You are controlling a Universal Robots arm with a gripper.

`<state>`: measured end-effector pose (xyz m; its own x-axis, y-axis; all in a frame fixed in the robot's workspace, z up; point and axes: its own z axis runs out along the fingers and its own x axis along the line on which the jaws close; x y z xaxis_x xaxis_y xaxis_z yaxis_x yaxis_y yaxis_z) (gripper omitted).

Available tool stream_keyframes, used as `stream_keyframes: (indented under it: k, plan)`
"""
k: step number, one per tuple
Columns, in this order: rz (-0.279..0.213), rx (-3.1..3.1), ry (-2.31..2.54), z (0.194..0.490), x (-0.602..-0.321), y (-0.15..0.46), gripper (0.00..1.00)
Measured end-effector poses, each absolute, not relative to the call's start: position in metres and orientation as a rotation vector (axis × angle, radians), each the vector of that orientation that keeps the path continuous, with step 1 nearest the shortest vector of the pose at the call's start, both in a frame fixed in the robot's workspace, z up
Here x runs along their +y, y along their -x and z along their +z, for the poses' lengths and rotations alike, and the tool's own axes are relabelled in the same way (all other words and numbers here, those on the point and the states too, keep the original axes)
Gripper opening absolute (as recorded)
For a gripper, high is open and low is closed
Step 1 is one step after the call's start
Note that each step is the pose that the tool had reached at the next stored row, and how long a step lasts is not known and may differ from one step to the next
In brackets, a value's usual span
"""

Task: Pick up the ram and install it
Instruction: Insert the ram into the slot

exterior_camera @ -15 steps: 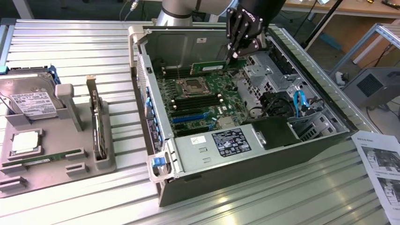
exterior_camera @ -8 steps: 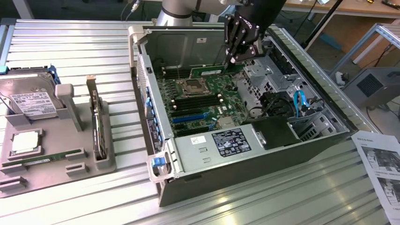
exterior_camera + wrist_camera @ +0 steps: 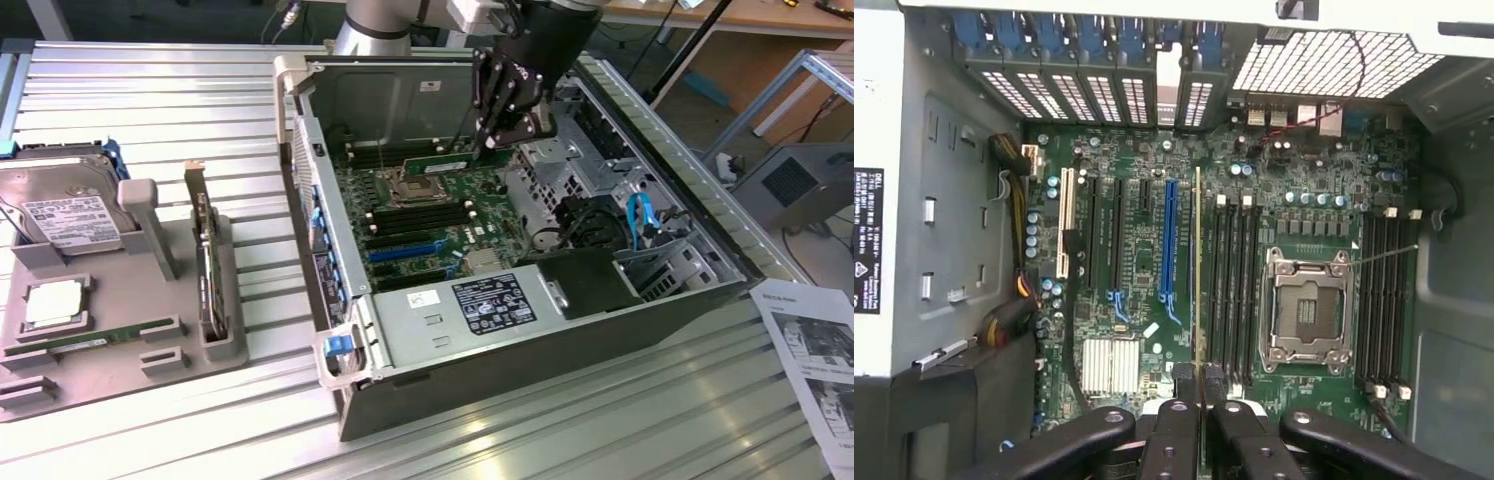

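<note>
At the exterior view's left a grey tray (image 3: 134, 375) is set on the slatted desk (image 3: 160, 100). A hard drive (image 3: 60, 215), a processor (image 3: 51, 303) and a green stick (image 3: 94, 336) are seated in it, and a dark card (image 3: 210, 270) is stood on edge along its right side. In the middle an open case (image 3: 441, 395) is laid on its side with the motherboard (image 3: 427, 215) exposed. An empty socket (image 3: 411, 185) is seen on the board, with black slots on either side. Above the board, toward the case's far wall, the ram (image 3: 434, 160) is clamped in the tool (image 3: 505, 140), which is drawn narrow on it. In the wrist view the ram is seen edge-on between the two fingers (image 3: 1184, 390), held parallel to the slots and just beside the bank next to the socket — whether it is touching a slot cannot be told. At the exterior view's right a printed sheet (image 3: 814, 360) is laid on the desk.
</note>
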<state>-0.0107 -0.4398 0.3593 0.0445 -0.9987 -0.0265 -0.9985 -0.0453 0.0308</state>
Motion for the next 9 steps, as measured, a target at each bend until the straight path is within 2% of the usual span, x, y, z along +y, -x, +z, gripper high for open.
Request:
stream_keyframes:
  k: [9]
  plan:
    - [-0.063,-2.168,-2.267,0.339,-0.44,0.011,0.13]
